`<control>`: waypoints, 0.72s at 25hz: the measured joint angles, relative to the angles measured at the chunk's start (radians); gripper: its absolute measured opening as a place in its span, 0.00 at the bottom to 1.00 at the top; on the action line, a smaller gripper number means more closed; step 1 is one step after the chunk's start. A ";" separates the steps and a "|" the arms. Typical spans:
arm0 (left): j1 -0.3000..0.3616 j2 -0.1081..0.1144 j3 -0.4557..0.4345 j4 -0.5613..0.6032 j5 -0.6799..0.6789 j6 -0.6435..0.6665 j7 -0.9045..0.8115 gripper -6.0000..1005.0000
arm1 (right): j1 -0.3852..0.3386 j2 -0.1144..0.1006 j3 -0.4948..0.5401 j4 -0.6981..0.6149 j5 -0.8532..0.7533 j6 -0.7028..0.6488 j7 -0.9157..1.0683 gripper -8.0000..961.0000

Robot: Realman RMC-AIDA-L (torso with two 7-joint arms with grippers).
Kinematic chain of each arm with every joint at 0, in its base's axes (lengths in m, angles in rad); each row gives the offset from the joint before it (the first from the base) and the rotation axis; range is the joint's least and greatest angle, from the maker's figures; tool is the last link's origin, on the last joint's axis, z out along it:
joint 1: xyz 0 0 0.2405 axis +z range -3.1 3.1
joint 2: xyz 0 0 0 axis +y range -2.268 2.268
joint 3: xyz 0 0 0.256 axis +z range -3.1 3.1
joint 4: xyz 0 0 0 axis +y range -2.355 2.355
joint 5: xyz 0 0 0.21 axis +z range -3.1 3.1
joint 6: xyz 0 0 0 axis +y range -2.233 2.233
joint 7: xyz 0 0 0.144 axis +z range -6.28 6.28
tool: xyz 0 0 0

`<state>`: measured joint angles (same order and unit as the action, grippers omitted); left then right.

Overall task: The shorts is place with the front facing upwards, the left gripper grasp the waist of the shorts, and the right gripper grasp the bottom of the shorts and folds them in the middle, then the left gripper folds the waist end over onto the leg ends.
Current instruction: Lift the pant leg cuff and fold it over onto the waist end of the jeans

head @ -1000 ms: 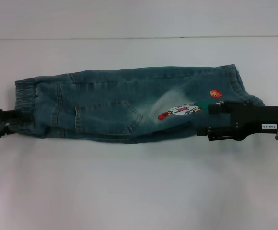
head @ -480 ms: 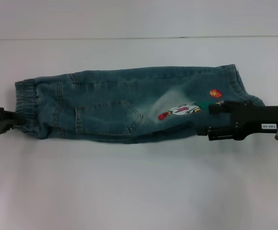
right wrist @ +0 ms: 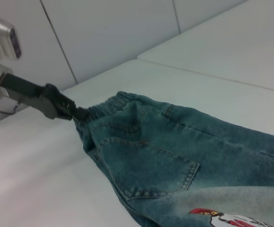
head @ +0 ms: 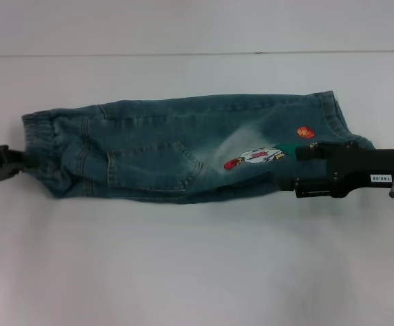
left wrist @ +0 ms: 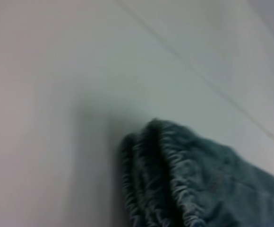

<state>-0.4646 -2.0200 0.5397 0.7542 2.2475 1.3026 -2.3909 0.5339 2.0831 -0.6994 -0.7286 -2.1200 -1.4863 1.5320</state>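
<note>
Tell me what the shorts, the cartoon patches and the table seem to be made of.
The shorts: blue denim, matte and faded, going by the seams, the stitched pocket and the gathered waist. The cartoon patches: probably embroidered or printed fabric; too small to tell. The table: a smooth, pale, matte surface, perhaps laminate or a cover; the look leaves it open.

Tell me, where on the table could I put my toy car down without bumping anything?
The table has a wide bare strip in front of the shorts, and a narrower one behind them. The middle is crowded: the left end effector is at the waist of the shorts, the right end effector at the leg ends.
</note>
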 joint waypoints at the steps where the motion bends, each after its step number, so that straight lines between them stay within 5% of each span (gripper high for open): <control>1: 0.003 0.002 -0.002 0.001 -0.032 0.019 0.025 0.08 | 0.000 0.000 -0.001 0.000 0.000 0.000 -0.001 0.93; 8: -0.006 0.025 -0.013 0.004 -0.140 0.116 0.073 0.08 | 0.009 0.002 0.003 0.062 0.046 0.044 -0.023 0.76; 18: -0.073 0.034 -0.014 0.010 -0.253 0.190 0.072 0.08 | 0.007 0.007 0.005 0.306 0.451 0.257 -0.262 0.47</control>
<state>-0.5379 -1.9863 0.5261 0.7638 1.9945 1.4931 -2.3193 0.5407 2.0905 -0.6949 -0.4224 -1.6694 -1.2298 1.2699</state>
